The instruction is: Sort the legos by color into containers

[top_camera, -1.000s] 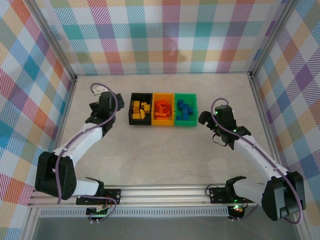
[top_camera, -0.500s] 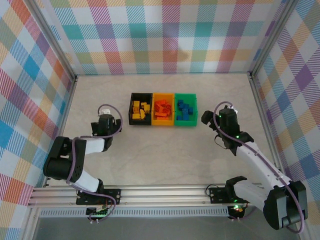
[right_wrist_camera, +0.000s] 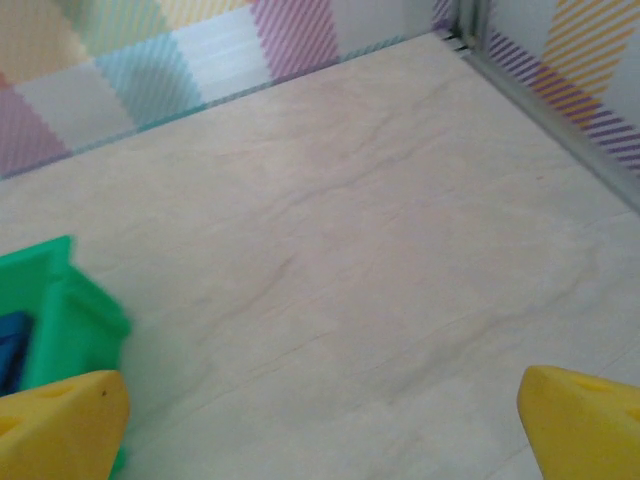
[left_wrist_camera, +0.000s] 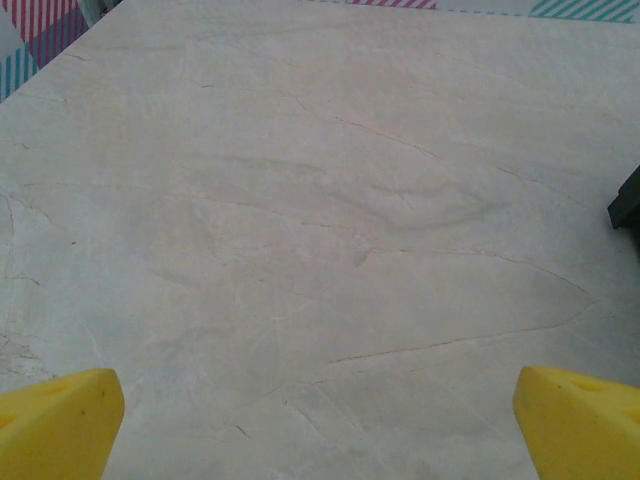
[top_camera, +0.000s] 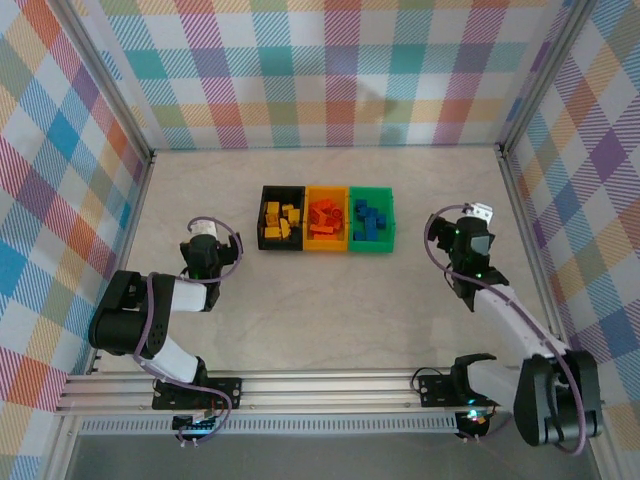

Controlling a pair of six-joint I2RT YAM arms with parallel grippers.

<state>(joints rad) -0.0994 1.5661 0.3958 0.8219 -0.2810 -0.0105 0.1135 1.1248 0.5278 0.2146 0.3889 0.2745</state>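
The sorting looks done, with yellow bricks (top_camera: 281,220) in the black bin (top_camera: 262,240), red bricks (top_camera: 324,216) in the orange bin (top_camera: 326,247) and blue bricks (top_camera: 370,220) in the green bin (top_camera: 391,228), no stray that I can make out on the table (top_camera: 330,310), and the left gripper (top_camera: 204,230) and right gripper (top_camera: 479,215) both spread wide, empty.

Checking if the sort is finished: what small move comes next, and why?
Probably fold the right arm back toward its base. Yellow bricks lie in the black bin, orange-red bricks in the orange bin, blue bricks in the green bin; left tool and right tool stand open, empty.
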